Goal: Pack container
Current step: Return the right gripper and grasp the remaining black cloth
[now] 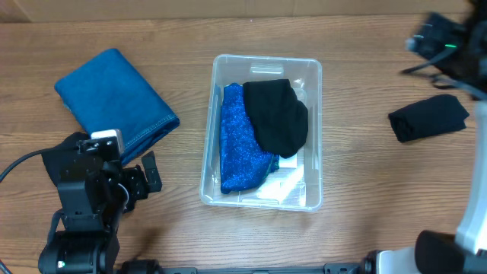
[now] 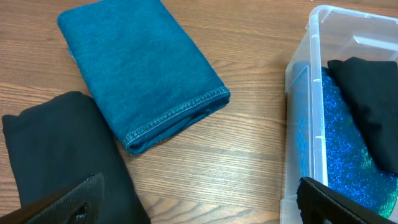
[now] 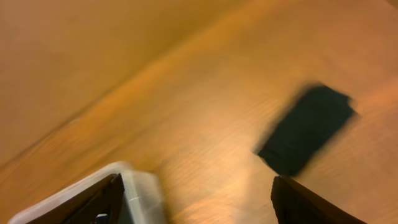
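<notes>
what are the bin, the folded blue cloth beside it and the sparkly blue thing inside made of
Container: clear glossy plastic, contents show through its walls. Folded blue cloth: matte woven fabric, perhaps denim, with a stitched hem. Sparkly blue piece: glittery fabric, possibly sequined.

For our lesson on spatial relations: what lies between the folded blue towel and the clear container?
Nothing but bare wooden table: the overhead and left wrist views show an empty strip between the towel and the container.
</notes>
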`<state>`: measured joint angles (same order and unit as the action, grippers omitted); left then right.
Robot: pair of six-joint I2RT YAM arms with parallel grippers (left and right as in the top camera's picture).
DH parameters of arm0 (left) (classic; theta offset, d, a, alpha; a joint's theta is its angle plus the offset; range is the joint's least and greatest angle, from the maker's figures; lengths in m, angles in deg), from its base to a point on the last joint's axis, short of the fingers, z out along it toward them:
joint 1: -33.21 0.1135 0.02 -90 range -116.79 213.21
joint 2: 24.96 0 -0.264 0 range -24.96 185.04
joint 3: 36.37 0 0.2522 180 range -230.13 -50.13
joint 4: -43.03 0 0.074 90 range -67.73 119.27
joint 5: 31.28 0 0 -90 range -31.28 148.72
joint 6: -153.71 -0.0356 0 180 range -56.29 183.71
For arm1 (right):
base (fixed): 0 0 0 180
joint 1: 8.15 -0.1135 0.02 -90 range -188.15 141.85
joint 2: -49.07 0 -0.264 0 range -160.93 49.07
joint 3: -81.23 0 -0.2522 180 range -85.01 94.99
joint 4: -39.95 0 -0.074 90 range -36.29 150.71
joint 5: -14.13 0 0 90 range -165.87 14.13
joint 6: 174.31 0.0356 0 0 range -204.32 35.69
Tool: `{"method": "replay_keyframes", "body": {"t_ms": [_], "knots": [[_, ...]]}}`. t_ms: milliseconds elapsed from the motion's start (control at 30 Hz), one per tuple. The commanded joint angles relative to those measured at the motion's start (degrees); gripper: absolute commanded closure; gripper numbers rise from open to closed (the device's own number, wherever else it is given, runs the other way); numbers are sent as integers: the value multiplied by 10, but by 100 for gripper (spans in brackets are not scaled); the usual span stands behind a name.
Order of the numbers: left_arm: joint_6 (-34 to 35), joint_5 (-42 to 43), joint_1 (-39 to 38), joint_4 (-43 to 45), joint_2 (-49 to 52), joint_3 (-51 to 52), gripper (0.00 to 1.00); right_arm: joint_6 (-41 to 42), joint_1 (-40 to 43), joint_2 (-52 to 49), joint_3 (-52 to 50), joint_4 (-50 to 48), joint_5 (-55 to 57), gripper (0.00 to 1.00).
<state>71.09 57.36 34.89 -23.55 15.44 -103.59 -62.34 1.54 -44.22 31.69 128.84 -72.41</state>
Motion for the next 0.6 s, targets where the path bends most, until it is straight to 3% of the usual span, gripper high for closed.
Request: {"method": "replay_keyframes", "body": {"t_ms": [0, 167, 300, 567], "knots": [[4, -6, -2, -1, -3, -13, 0, 52, 131, -48, -79, 10, -145, 16], [4, -6, -2, -1, -3, -13, 0, 53, 280, -52, -296, -108, -217, 1], [4, -6, -2, -1, -3, -13, 0, 20, 336, -55, -455, -269, -299, 0], [4, -6, -2, -1, -3, -13, 0, 5, 338, -122, -528, -389, -318, 0]]}}
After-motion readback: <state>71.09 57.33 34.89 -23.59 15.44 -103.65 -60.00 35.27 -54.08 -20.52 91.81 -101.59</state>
